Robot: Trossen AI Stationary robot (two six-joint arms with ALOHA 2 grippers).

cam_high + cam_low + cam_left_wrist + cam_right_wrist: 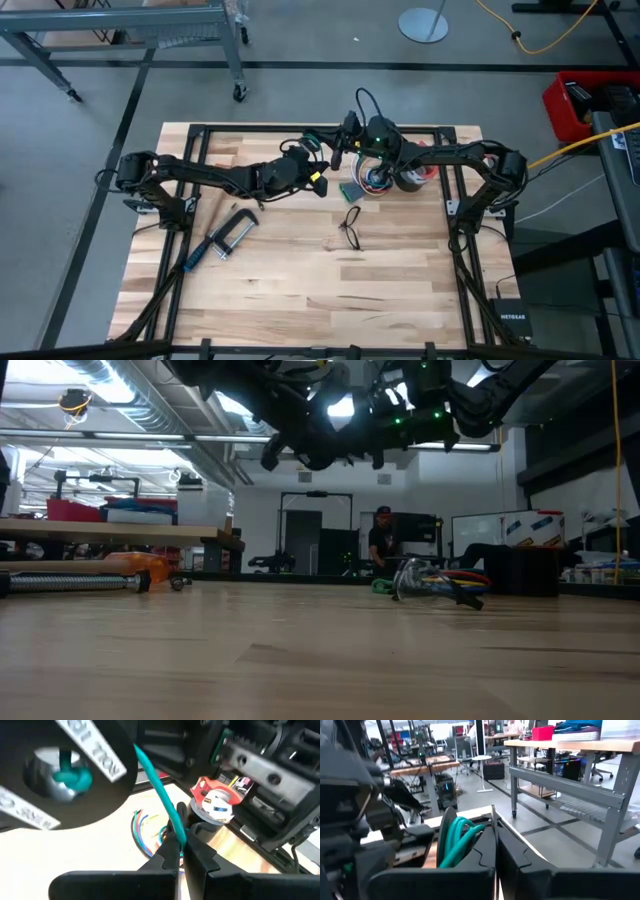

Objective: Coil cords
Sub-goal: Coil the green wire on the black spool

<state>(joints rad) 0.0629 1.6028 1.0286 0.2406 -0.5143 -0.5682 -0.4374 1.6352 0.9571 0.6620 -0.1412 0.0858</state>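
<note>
A teal cord [157,785] is stretched between my two grippers, high above the table's far middle. My left gripper [181,840] is shut on the cord's straight run. That run leads up to a black disc with white lettering [85,795]. Teal cord shows through the disc's hole. My right gripper [494,827] is shut on the rim of that black disc [447,832], beside several teal loops. In the high view the two grippers [325,165] [345,135] stand close together, with a bit of teal [318,140] between them. My left gripper pinches the teal cord's straight run [176,827] between its two fingertips. The cord leaves the fingers in a straight line toward the black disc, clear of the table. My right gripper has its shut fingers on the rim of the black disc beside the teal loops [465,837], and the fingers point about level. The fingers themselves hide the exact place of contact. The loops are lifted clear of the table.
Below the grippers lie a bundle of multicoloured wires [375,180] and a red-and-white roll on a dark cup [215,800]. A pair of clear glasses with black arms lies mid-table. A metal clamp [222,238] lies toward the left. Bare wood shows on the near half.
</note>
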